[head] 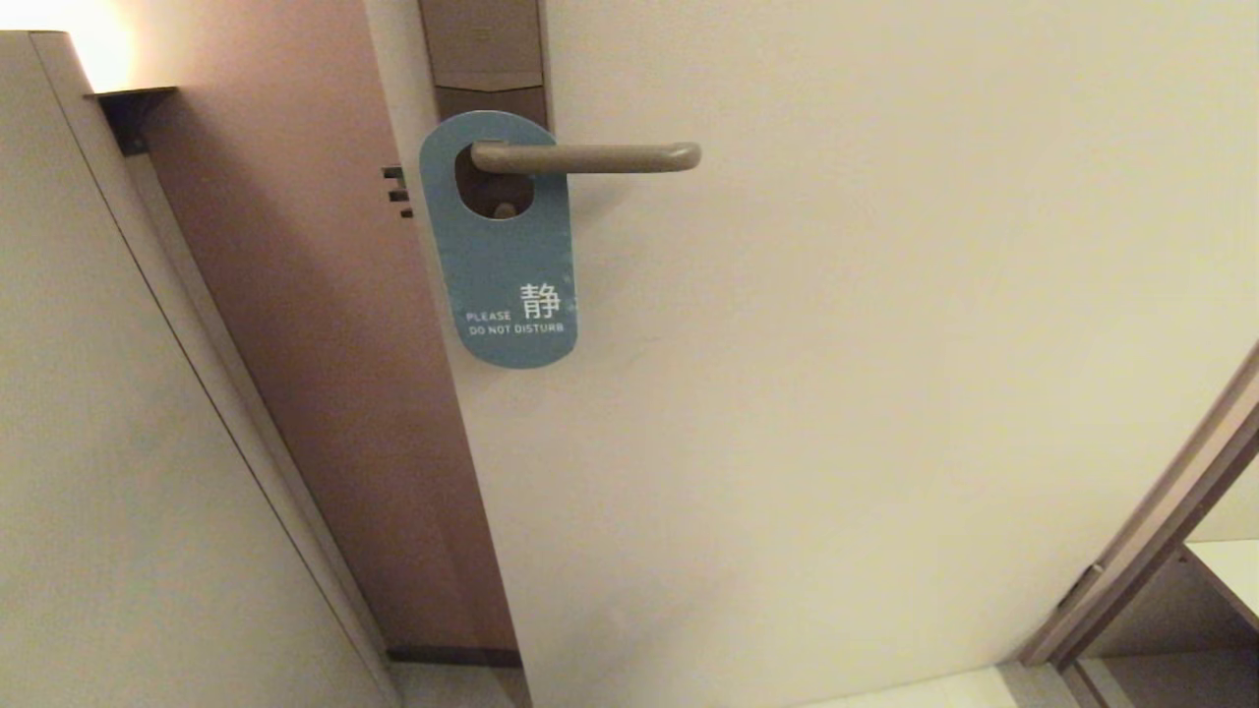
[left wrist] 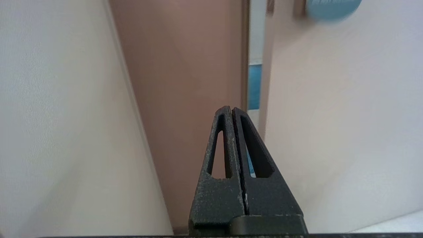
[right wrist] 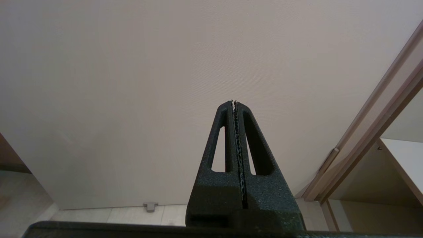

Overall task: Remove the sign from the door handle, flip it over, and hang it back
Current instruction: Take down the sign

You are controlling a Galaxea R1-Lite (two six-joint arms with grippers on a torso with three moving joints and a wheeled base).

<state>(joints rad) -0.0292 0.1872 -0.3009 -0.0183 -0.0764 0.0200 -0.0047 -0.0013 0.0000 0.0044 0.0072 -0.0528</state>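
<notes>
1. Door (head: 885, 393) — pale, flat panel filling most of the head view, standing ajar.
2. Lock plate (head: 489, 59) — tall, brown, behind the lever's root.
3. Sign (head: 502, 256) — blue card, "PLEASE DO NOT DISTURB" facing out; hangs by its oval hole over the door handle (head: 590, 156), lower end a little off the door. Judged light, thin, fairly stiff, smooth; best pinched at the free lower edge, then slid along the lever towards its rounded end.
4. Left gripper (left wrist: 232, 109) — clenched, empty, low beside the door edge, well below the sign.
5. Right gripper (right wrist: 234, 103) — clenched, empty, facing bare door.
</notes>
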